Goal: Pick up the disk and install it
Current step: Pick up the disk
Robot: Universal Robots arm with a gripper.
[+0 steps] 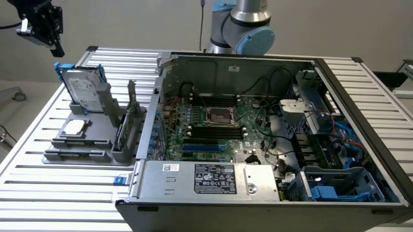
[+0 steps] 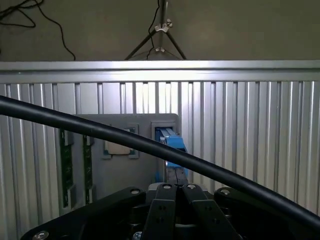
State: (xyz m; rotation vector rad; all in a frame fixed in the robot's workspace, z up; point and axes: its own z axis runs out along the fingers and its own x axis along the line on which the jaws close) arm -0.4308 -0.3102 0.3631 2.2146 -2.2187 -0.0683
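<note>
Chassis of an open grey metal computer (image 1: 226, 67) is centred. At the exterior view's left, in a grey slotted holder (image 1: 77, 157), the silver-grey blue-framed disk (image 1: 84, 89) is stood upright. It is judged stiff, weighty and shock-sensitive, best taken by its top edges. Above it, the black gripper (image 1: 55, 46) is closed, empty.

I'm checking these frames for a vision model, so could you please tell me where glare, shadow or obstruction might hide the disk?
Exterior view: even light, mild sheen on the table, the disk plainly lit. Wrist view: strong glare on the table's edge rail and middle slats; a black cable crosses in front of the disk's blue edge, dim below it.
</note>
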